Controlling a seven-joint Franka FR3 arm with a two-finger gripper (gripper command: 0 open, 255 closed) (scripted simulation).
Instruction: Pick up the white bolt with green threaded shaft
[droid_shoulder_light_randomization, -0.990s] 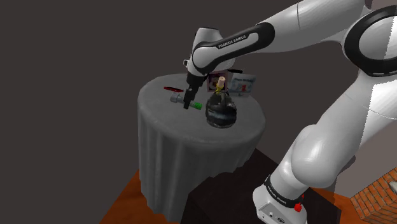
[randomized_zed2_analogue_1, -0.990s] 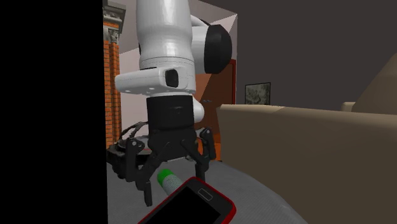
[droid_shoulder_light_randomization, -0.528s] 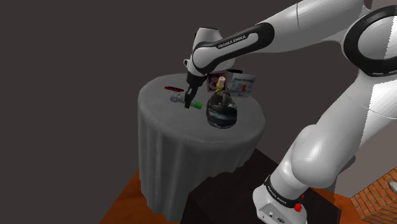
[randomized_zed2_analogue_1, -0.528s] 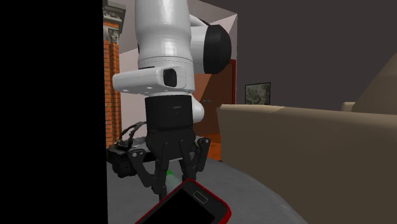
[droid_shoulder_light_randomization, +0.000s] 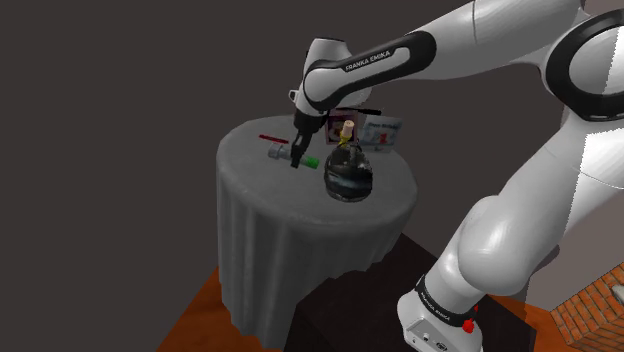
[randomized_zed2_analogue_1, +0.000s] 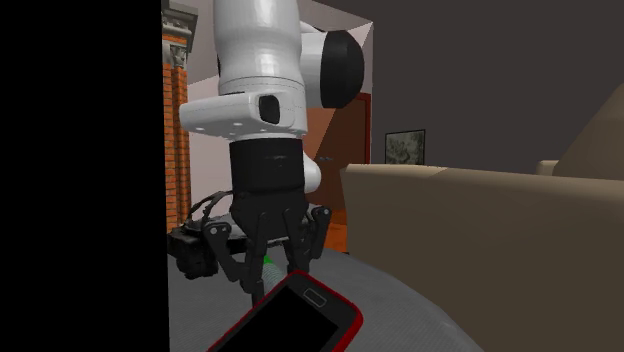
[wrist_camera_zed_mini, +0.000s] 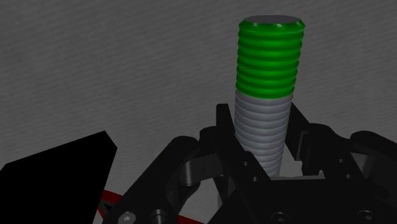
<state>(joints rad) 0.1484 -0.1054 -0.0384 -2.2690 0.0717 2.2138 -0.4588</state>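
Note:
The bolt (wrist_camera_zed_mini: 267, 57) has a pale grey threaded shaft ending in a green threaded tip. It stands between my two black fingers, which clasp the grey part, so my gripper (wrist_camera_zed_mini: 261, 137) is shut on it. In the shoulder view the gripper (droid_shoulder_light_randomization: 296, 158) points down over the round grey-draped table (droid_shoulder_light_randomization: 270, 220). There the bolt (droid_shoulder_light_randomization: 311, 161) lies crosswise in it, green end toward that view's right and grey head toward the left. In the second exterior view the gripper (randomized_zed2_analogue_1: 268, 275) hangs just behind a phone, and a sliver of the green tip (randomized_zed2_analogue_1: 265, 262) shows between the fingers.
A black phone with a red rim (randomized_zed2_analogue_1: 295, 320) lies beside the gripper, also seen as the phone (droid_shoulder_light_randomization: 268, 139). A dark round corked bottle (droid_shoulder_light_randomization: 347, 170) stands close on the shoulder view's right, with small boxes (droid_shoulder_light_randomization: 380, 130) behind it. A black camera-like object (randomized_zed2_analogue_1: 195, 250) sits behind the gripper.
The fingers have gone from spread wide around the bolt to shut on its shaft. The hand has since risen slightly with the bolt in it.

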